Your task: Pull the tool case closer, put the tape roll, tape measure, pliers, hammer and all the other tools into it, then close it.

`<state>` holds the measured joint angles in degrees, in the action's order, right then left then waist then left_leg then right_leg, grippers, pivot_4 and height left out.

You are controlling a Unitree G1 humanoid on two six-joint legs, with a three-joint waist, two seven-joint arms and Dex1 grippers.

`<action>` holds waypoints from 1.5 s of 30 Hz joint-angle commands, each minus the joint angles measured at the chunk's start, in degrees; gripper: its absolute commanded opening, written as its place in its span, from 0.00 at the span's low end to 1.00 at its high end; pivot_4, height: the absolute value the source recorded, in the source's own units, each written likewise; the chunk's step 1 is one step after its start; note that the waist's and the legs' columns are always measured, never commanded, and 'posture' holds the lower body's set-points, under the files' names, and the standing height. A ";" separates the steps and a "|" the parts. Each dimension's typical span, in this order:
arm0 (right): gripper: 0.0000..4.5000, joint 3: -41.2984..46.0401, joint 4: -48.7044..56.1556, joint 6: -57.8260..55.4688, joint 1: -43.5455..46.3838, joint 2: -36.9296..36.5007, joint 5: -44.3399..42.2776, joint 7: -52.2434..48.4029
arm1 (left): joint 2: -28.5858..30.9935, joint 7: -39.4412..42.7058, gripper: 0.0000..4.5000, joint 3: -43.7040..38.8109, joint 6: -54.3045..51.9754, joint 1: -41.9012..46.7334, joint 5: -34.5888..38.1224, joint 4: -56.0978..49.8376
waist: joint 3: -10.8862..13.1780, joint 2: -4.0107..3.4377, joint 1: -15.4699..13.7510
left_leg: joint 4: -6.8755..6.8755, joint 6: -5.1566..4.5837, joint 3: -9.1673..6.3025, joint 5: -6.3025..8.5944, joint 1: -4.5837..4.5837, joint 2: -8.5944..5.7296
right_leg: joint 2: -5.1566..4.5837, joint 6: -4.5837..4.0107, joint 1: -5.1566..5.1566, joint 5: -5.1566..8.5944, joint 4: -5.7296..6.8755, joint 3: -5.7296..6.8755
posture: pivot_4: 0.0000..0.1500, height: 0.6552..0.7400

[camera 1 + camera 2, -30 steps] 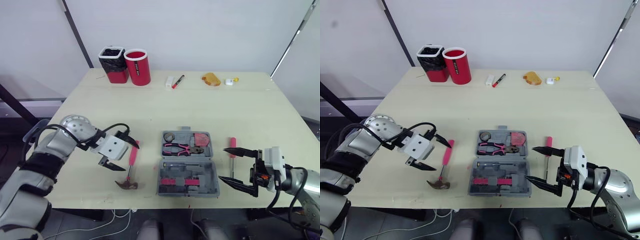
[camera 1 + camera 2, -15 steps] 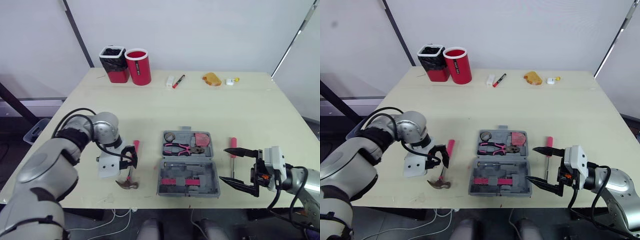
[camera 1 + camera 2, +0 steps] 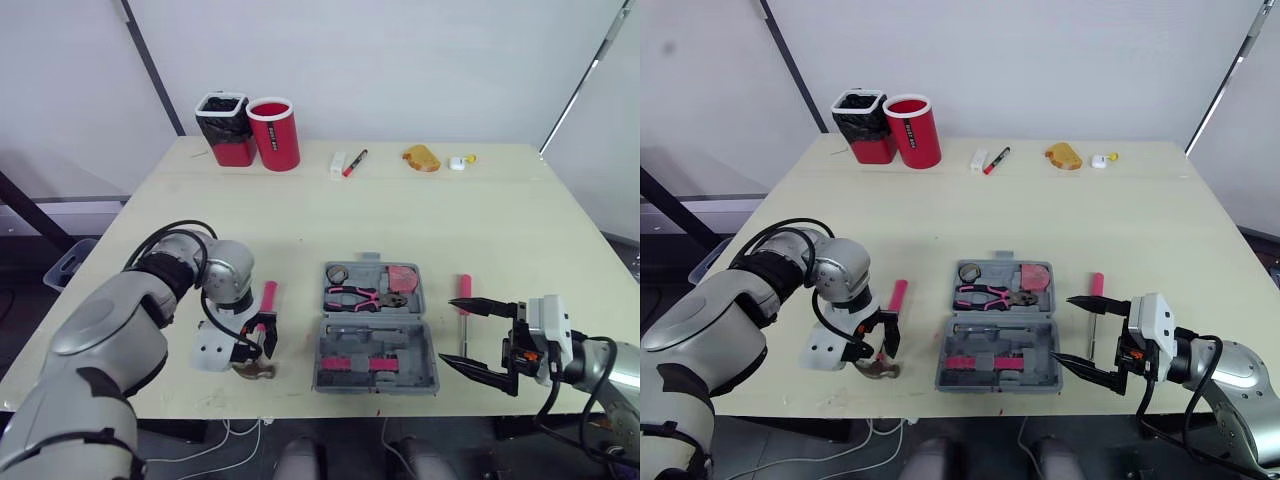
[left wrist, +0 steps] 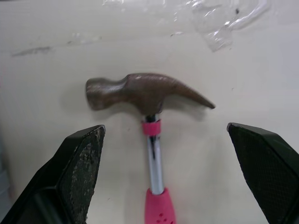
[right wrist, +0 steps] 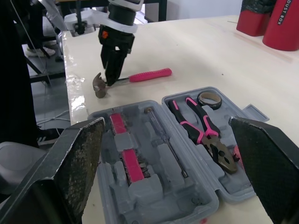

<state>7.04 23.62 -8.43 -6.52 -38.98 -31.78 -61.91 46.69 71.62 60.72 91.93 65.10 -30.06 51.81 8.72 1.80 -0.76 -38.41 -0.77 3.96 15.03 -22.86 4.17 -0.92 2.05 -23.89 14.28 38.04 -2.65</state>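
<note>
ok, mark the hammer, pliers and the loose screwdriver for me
hammer point(image 4: 140, 91), left wrist view, on the steel head
pliers point(image 3: 366, 296), left eye view, where the pink handles come together
screwdriver point(image 3: 464, 291), left eye view, on the pink handle

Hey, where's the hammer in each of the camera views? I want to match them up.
Left eye view: hammer on the table, left of the tool case.
Right eye view: same spot, left of the case.
Left wrist view: shaft inside the left gripper, head beyond it.
Right wrist view: beyond the case, pink handle.
Shared landmark: the open left gripper straddling the shaft.
</note>
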 commanded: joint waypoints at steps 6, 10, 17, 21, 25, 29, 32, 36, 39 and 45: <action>1.00 0.56 2.07 1.03 0.37 0.18 -0.29 1.01 | 4.64 -3.21 0.84 -0.82 -4.00 -3.51 -2.34 -8.27 | 0.00 0.00 -0.01 | -0.01 0.00 0.01 0.00 0.02 0.00 | 0.00 0.00 0.02 0.00 0.00 0.00 | 1.00 1.00; 1.00 0.05 1.81 1.13 0.85 0.34 -0.13 1.08 | 4.72 -3.54 0.46 -2.09 -6.97 -3.76 -3.23 -9.86 | -0.09 -0.15 -0.03 | -0.01 0.00 0.01 0.00 0.07 0.00 | -0.01 0.00 0.06 0.00 0.01 0.01 | 1.00 1.00; 1.00 -0.26 1.39 1.42 1.16 0.61 0.26 0.95 | 3.01 -6.28 0.01 -3.71 -7.19 -3.67 -9.34 -7.37 | -0.13 -0.23 -0.22 | -0.05 -0.01 -0.01 0.00 0.19 -0.03 | 0.00 0.01 0.24 0.00 0.01 -0.03 | 1.00 1.00; 1.00 -0.15 1.31 1.59 0.87 0.69 0.35 0.90 | 2.88 -8.62 0.01 -4.42 -6.75 -4.58 -12.31 -6.98 | -0.17 -0.30 -0.22 | -0.05 -0.01 -0.01 0.00 0.23 -0.04 | 0.01 0.01 0.26 0.00 0.04 -0.04 | 1.00 1.00; 1.00 -0.12 1.34 1.69 0.67 0.77 0.48 0.92 | 3.17 -9.68 0.01 -4.74 -6.71 -4.30 -13.08 -6.13 | -0.23 -0.40 -0.21 | -0.05 -0.02 -0.01 -0.01 0.26 -0.04 | 0.01 0.01 0.27 0.00 0.06 -0.05 | 1.00 1.00; 1.00 -0.14 1.30 1.85 0.57 0.85 0.74 0.89 | 3.95 -8.72 0.16 -4.67 -7.58 -2.86 -11.92 -4.59 | -0.23 -0.40 -0.14 | -0.05 -0.02 -0.01 -0.01 0.27 -0.04 | 0.02 0.01 0.27 0.00 0.08 -0.05 | 1.00 1.00; 1.00 -0.14 1.23 1.91 0.52 0.90 0.83 0.88 | 4.35 -8.73 0.39 -4.59 -7.13 -2.77 -11.43 -4.57 | -0.20 -0.35 -0.07 | -0.06 -0.02 -0.03 -0.01 0.23 -0.03 | 0.03 0.01 0.26 0.00 0.07 -0.04 | 1.00 1.00; 1.00 -0.28 1.04 2.24 0.31 1.01 1.03 0.90 | 5.63 -8.63 0.74 -4.51 -7.26 -4.78 -9.40 -7.15 | -0.20 -0.33 -0.05 | -0.06 -0.02 -0.01 0.00 0.20 -0.03 | 0.03 0.02 0.26 0.00 0.02 -0.05 | 1.00 1.00; 1.00 -0.41 0.97 2.36 0.24 1.15 1.17 0.93 | 6.66 -7.62 0.93 -4.16 -8.03 -5.75 -7.71 -9.03 | -0.19 -0.33 0.02 | -0.06 -0.02 -0.02 0.00 0.21 -0.02 | 0.03 0.02 0.26 0.00 0.04 -0.04 | 1.00 1.00; 1.00 -0.60 0.60 2.50 0.48 1.29 1.51 0.79 | 6.89 -5.16 0.93 -4.20 -8.99 -3.44 -4.36 -9.49 | -0.19 -0.33 -0.14 | -0.09 -0.02 -0.01 0.00 0.20 -0.02 | 0.02 0.02 0.26 -0.01 0.04 -0.04 | 1.00 1.00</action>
<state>6.00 23.68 -7.08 -6.32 -37.87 -29.79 -60.90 53.26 65.68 56.74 83.07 59.56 -35.82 42.39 8.53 1.47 -0.90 -38.51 -0.78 3.94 15.03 -22.67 4.15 -0.90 2.07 -23.63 14.28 38.08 -2.69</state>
